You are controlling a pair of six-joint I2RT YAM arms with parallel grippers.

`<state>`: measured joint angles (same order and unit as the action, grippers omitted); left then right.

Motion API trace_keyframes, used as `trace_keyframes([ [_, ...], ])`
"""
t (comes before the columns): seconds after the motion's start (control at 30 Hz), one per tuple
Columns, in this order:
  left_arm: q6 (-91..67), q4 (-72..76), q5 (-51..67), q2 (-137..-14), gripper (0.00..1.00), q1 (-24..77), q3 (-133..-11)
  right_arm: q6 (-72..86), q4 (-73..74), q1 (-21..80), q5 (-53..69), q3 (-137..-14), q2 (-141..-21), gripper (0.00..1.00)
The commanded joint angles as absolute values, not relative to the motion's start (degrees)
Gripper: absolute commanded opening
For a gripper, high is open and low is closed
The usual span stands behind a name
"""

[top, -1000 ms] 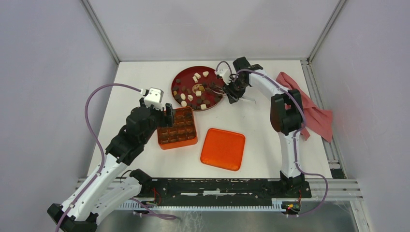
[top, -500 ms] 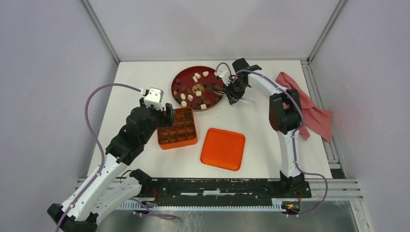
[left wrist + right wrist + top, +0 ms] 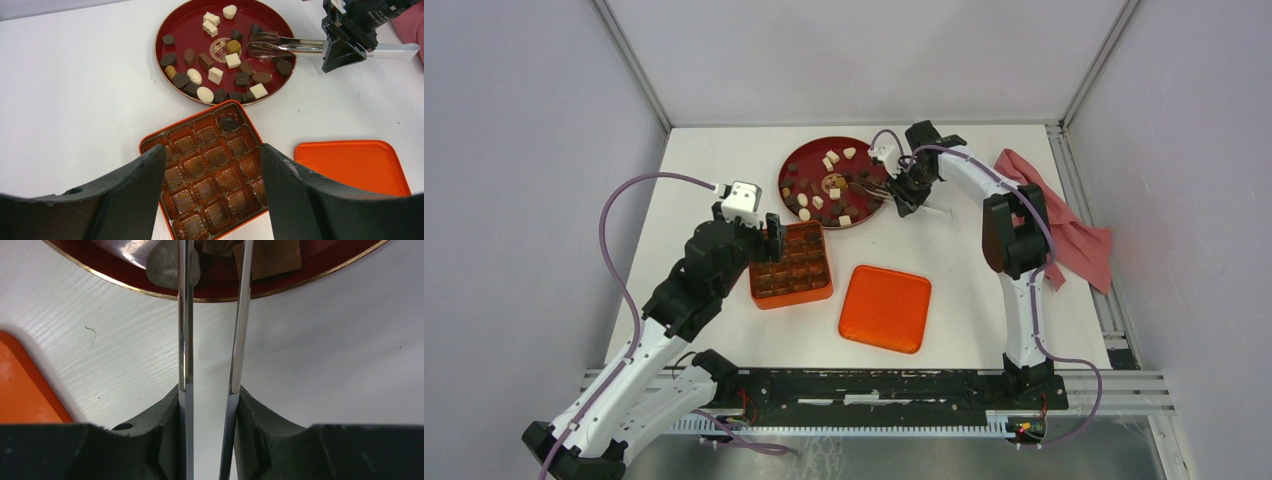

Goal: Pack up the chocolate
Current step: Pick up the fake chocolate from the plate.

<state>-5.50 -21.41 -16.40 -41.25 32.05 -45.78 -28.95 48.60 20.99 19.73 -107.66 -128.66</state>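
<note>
Right gripper first: its jaws are pressed against the two handles of a pair of metal tongs, so it has a firm hold on the tool. The two blades stand a little apart and run parallel. They reach leftward over the right rim of the red plate, which sits at the far middle of the table. The tips are down among the pieces there, but whether one is caught between them I cannot tell; the wrist view is blurred at that end.

The chocolate lies almost all on that plate, dark brown pieces mixed with cream-white ones, scattered loosely. One dark piece sits in the orange box, in the corner compartment nearest the plate. The other compartments I can see are bare brown cups.

The box stands just near of the plate and a touch left. Over its left side hovers the left gripper, jaws spread wide and holding nothing, the tray showing plainly between the fingers.

To the right of the box, and nearer, the orange lid lies flat on the table, apart from it. At the far right edge a pink cloth lies crumpled
</note>
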Motion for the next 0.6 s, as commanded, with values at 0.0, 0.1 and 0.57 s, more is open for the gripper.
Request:
trace_keyframes([
  [0.0, -4.8, -20.4, -16.1, -41.1, 0.75, 31.6, -45.7, -28.8, 46.1, 21.1, 22.4, -105.3, -122.2, 0.00],
  [0.1, -4.9, -20.1, -15.9, -41.0, 0.75, 31.2, -45.6, -28.9, 44.5, 21.1, 23.9, -102.8, -119.9, 0.00],
  [0.57, -6.5, -18.1, -16.7, -39.5, 0.96, 29.7, -43.9, -31.7, 40.9, 21.2, 34.7, -94.0, -110.9, 0.00],
])
